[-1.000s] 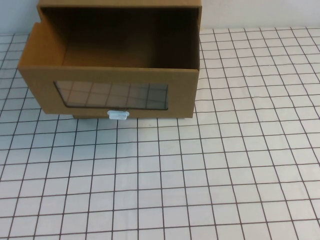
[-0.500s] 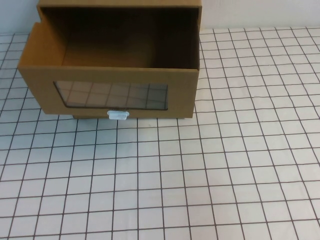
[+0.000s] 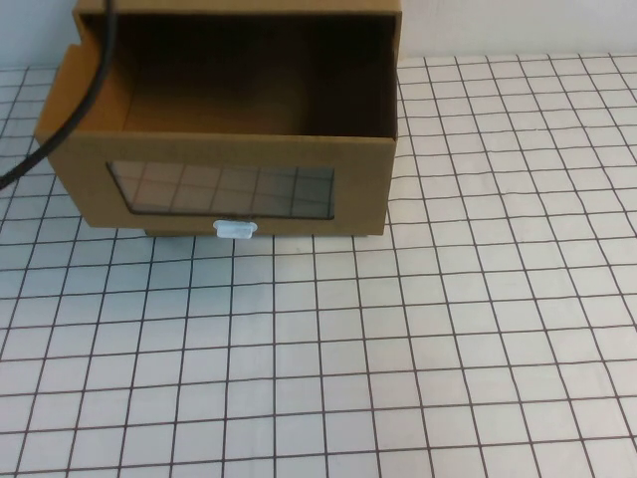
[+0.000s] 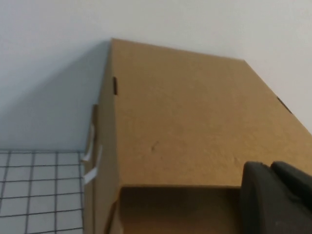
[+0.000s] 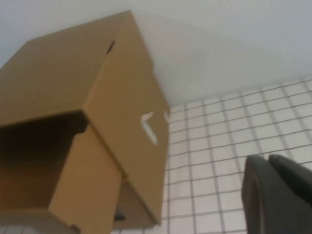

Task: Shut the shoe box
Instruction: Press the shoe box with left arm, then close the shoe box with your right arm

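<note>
The shoe box point(image 3: 224, 139) faces you, drawer out, long axis left-right; left gripper point(image 4: 278, 200) and right gripper point(image 5: 278, 195) sit high beside it, and you cannot tell their grip state.

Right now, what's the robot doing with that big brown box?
Nothing is touching the shoe box yet. Its drawer is pulled out toward the robot, with the clear window and the small white pull tab facing front. A black cable hangs over the box's left side. Part of the left pincer shows above the box and part of the right pincer beside it.
</note>
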